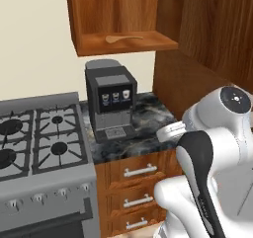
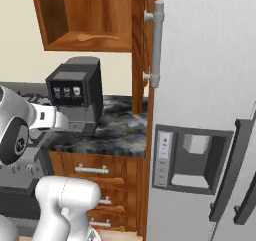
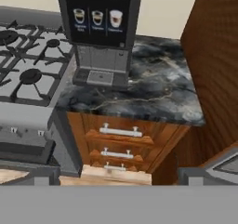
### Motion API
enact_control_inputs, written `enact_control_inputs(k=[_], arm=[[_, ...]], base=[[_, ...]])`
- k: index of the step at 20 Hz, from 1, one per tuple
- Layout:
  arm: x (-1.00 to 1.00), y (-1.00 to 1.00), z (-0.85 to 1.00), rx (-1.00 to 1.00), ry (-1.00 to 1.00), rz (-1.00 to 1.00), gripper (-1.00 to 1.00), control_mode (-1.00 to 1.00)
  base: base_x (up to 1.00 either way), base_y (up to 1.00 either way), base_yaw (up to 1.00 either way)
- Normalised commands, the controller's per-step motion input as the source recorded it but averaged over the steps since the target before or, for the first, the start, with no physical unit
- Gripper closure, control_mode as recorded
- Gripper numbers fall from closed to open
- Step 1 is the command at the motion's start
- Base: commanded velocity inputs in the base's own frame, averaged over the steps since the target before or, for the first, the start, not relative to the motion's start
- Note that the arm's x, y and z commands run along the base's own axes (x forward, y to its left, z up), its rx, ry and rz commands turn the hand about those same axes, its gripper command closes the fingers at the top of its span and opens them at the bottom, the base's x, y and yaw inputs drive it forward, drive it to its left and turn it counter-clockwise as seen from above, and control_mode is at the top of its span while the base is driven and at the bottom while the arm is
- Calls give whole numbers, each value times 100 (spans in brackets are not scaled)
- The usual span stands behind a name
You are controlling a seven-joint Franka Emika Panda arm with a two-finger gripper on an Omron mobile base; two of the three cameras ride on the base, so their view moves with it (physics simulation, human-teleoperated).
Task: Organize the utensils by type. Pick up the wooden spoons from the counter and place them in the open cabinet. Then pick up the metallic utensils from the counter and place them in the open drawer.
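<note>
Left base view: wooden spoon (image 1: 123, 38) lying on open cabinet (image 1: 148, 43) shelf, high above the hand. Right base view: same spoon (image 2: 97, 36) up over coffee machine (image 2: 75, 92). Hand view: jaws spread wide, nothing held; marble counter (image 3: 158, 86) and coffee machine ahead, drawer (image 3: 121, 132) fronts below.

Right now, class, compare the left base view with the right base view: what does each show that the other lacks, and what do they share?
Left base view alone: a clear view of the gas stove with its burners and knobs. Right base view alone: the grey fridge with its dispenser and long handle. Both share the coffee machine on the marble counter, a wooden spoon lying in the open cabinet, and the drawers below.
</note>
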Motion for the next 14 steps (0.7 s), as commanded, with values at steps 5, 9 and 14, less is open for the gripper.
enact_control_inputs(k=[5,9,14], arm=[[0,0,0,0,0,0,-100,100],[0,0,0,0,0,0,-100,100],[0,0,0,0,0,0,-100,100]], base=[[-100,-18,-30],[-97,-5,-42],[-81,0,-64]])
